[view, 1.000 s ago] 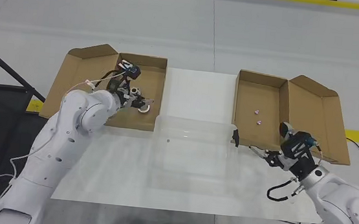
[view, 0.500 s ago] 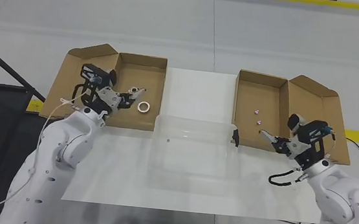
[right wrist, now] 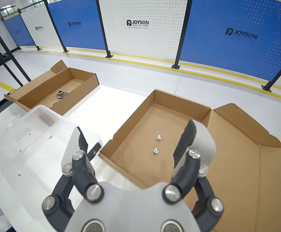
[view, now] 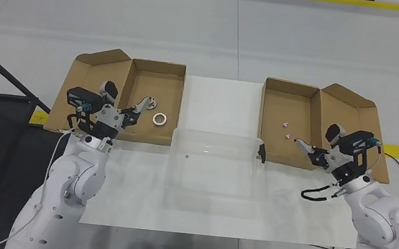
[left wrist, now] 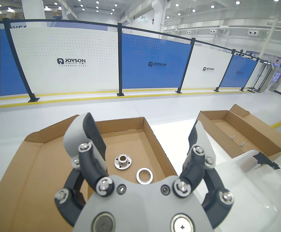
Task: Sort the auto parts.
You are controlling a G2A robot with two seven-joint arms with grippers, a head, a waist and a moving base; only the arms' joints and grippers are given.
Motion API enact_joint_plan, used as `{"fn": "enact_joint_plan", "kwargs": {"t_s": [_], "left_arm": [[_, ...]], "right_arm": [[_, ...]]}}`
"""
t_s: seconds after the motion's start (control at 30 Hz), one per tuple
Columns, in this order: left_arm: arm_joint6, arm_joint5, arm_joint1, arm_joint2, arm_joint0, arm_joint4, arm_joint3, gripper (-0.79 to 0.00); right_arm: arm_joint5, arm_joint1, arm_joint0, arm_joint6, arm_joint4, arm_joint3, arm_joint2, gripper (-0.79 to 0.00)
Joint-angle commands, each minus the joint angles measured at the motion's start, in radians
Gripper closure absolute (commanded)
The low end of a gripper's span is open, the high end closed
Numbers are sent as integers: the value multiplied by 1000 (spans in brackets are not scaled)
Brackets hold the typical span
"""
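**Top view.** The left gripper [view: 137,109] is hovering over the left cardboard box [view: 170,93]. The right gripper [view: 303,147] is hovering over the near edge of the right cardboard box [view: 281,103]. A clear bin [view: 211,191] is sitting between the two boxes on the white table [view: 220,97]. A metal ring [view: 159,118] is lying on the left box floor. The small shape just beside the left fingertips is possibly a second part, but it is too small to confirm here.

**Left wrist view.** The left gripper's jaws are standing wide apart and holding nothing. Beyond them a flanged hub [left wrist: 123,162] is resting upright in the left box. The ring is lying just beside it, not touching.

**Right wrist view.** The right gripper's jaws are likewise spread wide and empty. A small stud [right wrist: 158,137] and a second stud [right wrist: 155,150] are standing near each other, apart, on the right box floor.
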State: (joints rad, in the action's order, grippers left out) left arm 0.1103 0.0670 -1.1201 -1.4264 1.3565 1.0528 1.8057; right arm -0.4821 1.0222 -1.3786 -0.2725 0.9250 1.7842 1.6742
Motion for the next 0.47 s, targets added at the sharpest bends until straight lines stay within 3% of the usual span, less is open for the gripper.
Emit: {"fn": "enact_joint_plan", "kwargs": {"t_s": [0.0,0.43], "left_arm": [[0,0,0,0,0,0,0,-784],[-8,-5,-2,-13,27,20,0,-784]], "right_arm": [[0,0,0,0,0,0,0,-785],[37,10,-27,21,31,1,-6,-784]]}}
